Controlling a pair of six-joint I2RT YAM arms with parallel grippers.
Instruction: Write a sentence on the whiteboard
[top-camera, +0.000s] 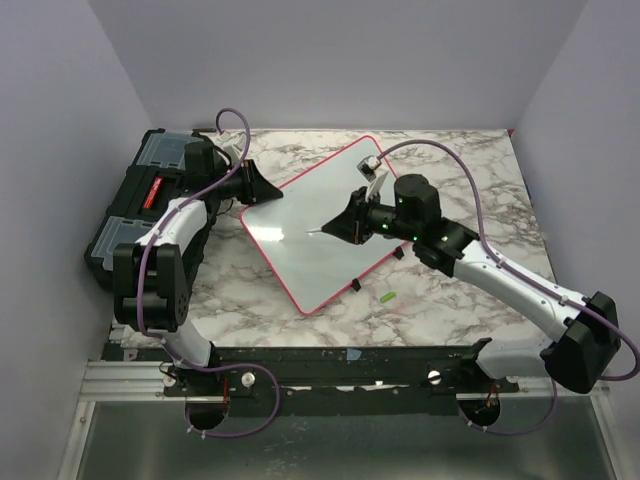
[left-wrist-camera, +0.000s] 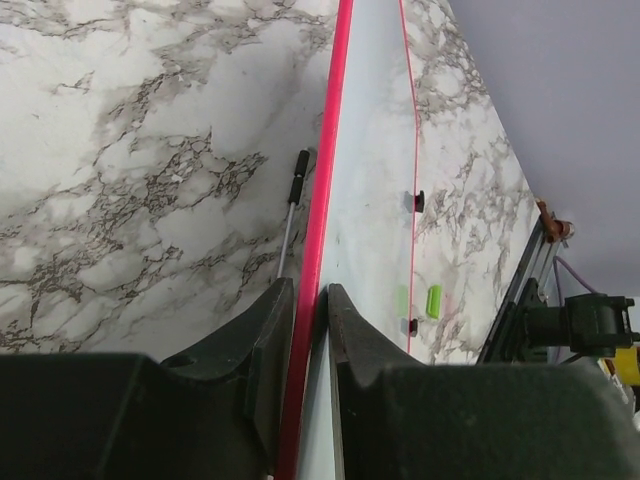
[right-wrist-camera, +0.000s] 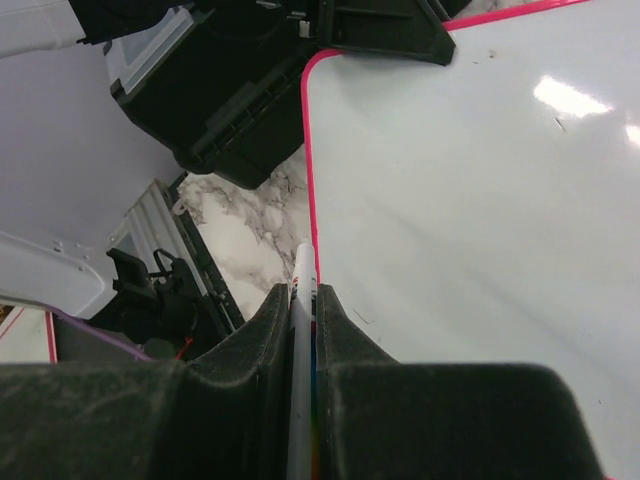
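On marble tabletop (top-camera: 450, 300), glossy pink-rimmed whiteboard (top-camera: 300, 255)

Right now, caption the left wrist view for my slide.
Left jaws closed on the edge of the pink-rimmed rectangular whiteboard, grey-veined marble tabletop behind.

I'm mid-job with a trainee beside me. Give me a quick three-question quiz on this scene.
1. True or false: the whiteboard carries green lettering.
2. What does the right gripper hold: A a marker, B a cloth, C nothing?
3. Fill in: the left gripper is shut on the whiteboard's ____.
Key: 1 false, no lettering shows; 2 A; 3 rim.
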